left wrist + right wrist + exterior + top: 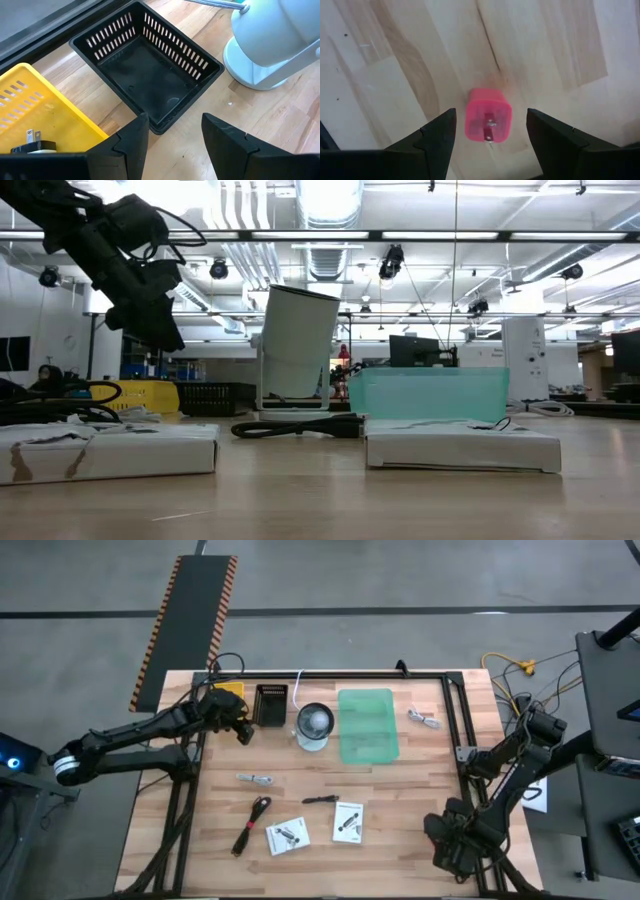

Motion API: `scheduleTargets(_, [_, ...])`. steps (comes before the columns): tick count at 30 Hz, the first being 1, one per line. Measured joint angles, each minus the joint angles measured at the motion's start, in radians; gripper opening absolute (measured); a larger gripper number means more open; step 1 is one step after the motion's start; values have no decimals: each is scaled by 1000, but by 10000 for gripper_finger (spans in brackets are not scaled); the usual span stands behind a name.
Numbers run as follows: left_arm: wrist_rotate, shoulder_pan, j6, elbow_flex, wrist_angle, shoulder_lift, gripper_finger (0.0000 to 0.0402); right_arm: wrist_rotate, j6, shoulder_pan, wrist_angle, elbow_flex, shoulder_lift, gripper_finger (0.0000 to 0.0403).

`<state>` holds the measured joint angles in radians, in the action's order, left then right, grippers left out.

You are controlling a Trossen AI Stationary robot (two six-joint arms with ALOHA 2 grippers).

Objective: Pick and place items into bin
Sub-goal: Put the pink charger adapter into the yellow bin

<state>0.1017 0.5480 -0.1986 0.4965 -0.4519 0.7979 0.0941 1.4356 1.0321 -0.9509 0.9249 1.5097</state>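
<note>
Two white packets [108, 448] lie closest in the low view, a black cable [298, 427] behind them; their print is hidden there. From above, the right arm folds low over the table's near right corner, hiding what lies beneath. Its wrist view shows the right gripper [490, 132] spread open, poised above a pink plug block [488, 121] on the wood. The left arm reaches to the far left, the left gripper [172, 135] open and empty above the wood near one black bin [145, 70], beside one yellow bin [37, 112] that is partly cut off.
</note>
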Motion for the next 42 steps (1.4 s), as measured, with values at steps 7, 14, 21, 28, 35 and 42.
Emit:
scheduleTargets(7, [0, 0, 2, 0, 0, 0, 167, 8, 12, 4, 25, -5, 0, 226])
scheduleTargets(14, [0, 0, 5, 0, 1, 0, 167, 5, 16, 5, 128, -86, 0, 226])
scheduleTargets(21, [0, 0, 5, 0, 1, 0, 167, -17, 52, 5, 141, -121, 0, 226])
scheduleTargets(28, [0, 0, 5, 0, 5, 0, 167, -18, 54, 5, 152, -136, 0, 226])
scheduleTargets(35, [0, 0, 5, 0, 4, 0, 167, -17, 56, 5, 154, -149, 0, 223])
scheduleTargets(42, [0, 0, 4, 0, 3, 0, 167, -16, 48, 5, 154, -149, 0, 173])
